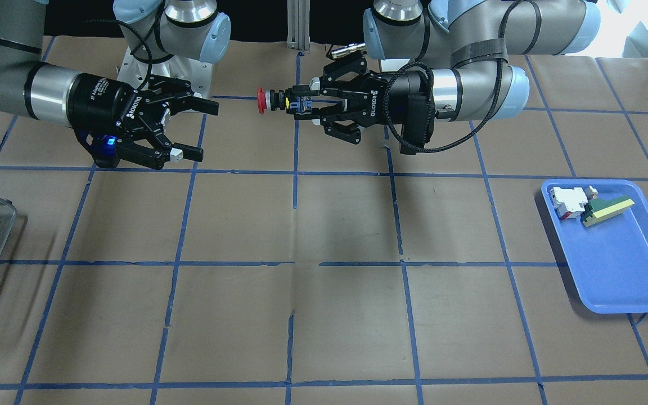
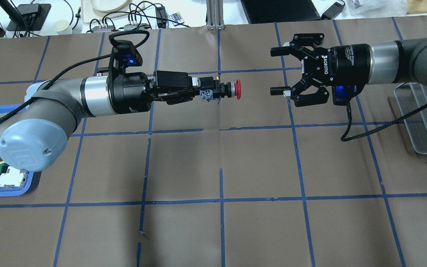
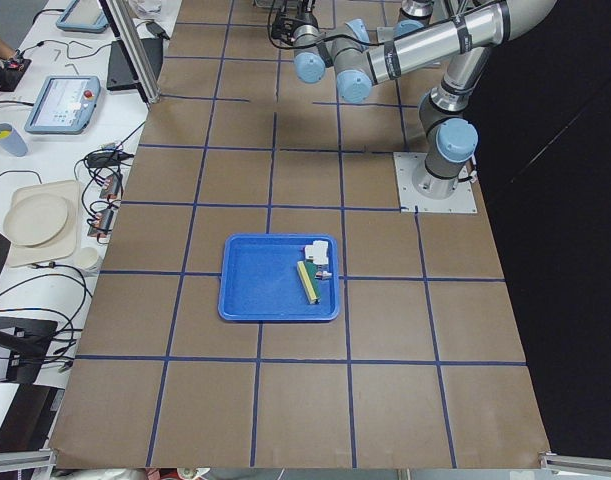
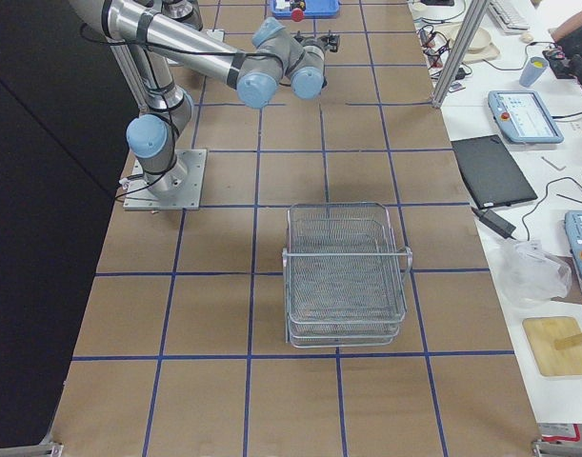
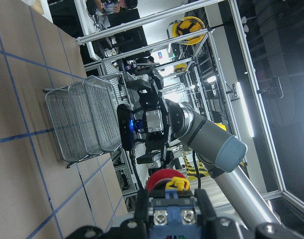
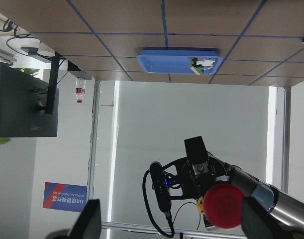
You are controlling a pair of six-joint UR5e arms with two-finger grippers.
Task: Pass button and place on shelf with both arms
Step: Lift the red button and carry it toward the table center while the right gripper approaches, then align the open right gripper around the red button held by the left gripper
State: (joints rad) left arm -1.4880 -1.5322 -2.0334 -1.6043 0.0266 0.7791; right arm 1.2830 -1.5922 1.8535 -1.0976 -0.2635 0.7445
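Two grippers face one another above the bench (image 1: 346,326), and the button (image 1: 275,101) is held in the air between them, clear of the brown paper surface. The left gripper (image 1: 303,104) is clamped on the bluish-grey rear block, so the black cylindrical body and red mushroom cap are presented towards the right gripper (image 1: 200,130), whose jaws are spread wide and which is seen well apart from the cap. The button is judged light and rigid, a hard moulded-plastic part with little give. The domed cap looks smooth and possibly slippery, and a pinch there could be squeezed off the curve. A surer hold is expected on the black body just behind the cap, where the sides are straight, though the free length is short. Whether that body is ribbed or threaded cannot be told from these views. The shelf (image 4: 346,276), a tiered rack of silver-grey wire mesh with rounded corners, is set at the robot's right end of the bench. At the other end a blue plastic tray (image 1: 628,270) is seen, with a white-and-red block (image 1: 565,201) and a green-yellow wedge (image 1: 608,209) in it.
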